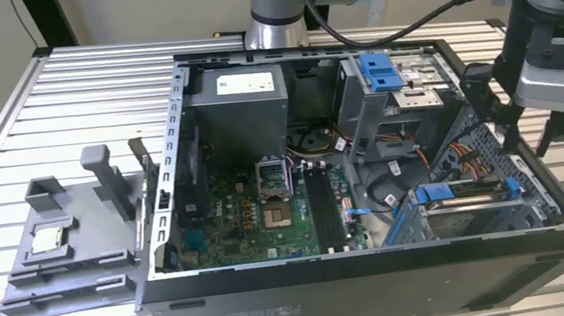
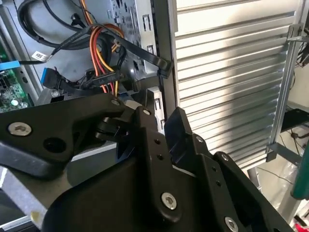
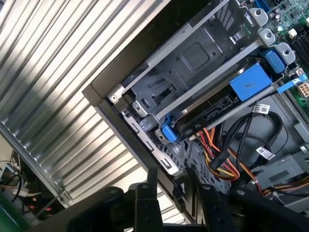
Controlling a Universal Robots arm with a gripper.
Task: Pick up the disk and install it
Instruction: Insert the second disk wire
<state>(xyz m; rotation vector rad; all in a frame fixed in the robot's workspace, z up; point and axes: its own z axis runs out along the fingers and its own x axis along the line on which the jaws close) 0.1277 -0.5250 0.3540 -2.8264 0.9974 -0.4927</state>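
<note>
- Tabletop [image 1: 73, 94] of metal slats carries an open computer case [image 1: 381, 282], whose closed dark wall faces the near edge.
- Beside the case, toward the tabletop's near corner on the exterior view's left, lies a grey fixture [image 1: 70, 254] with a small square silver chip [image 1: 46, 239] seated in it.
- Inside the case's near corner on the exterior view's right, the disk [image 1: 464, 195] sits in the drive cage [image 1: 480, 219], standing on edge between the cage rails, its blue frame showing at both ends.
- In the first wrist view the disk's connector edge faces a bundle of orange, red and yellow wires [image 3: 222, 150]; I cannot tell whether any plug is seated.
- The gripper [image 3: 170, 175] hangs just above the case wall beside that cage, fingers apart and holding nothing, with the wall's rim showing in the gap between them.
- Its wrist [image 1: 555, 31] comes down nearly vertical over that side of the case, gripper pointing downward and clear of the disk.
- Farther in, the green motherboard [image 1: 266, 207] covers the case floor.
- Along the case's far wall stand a grey box with a white sticker [image 1: 242, 91] and a second bay with a blue handle [image 1: 380, 71].
- The arm's base [image 1: 276, 7] rises at the tabletop's far edge, behind the case.
</note>
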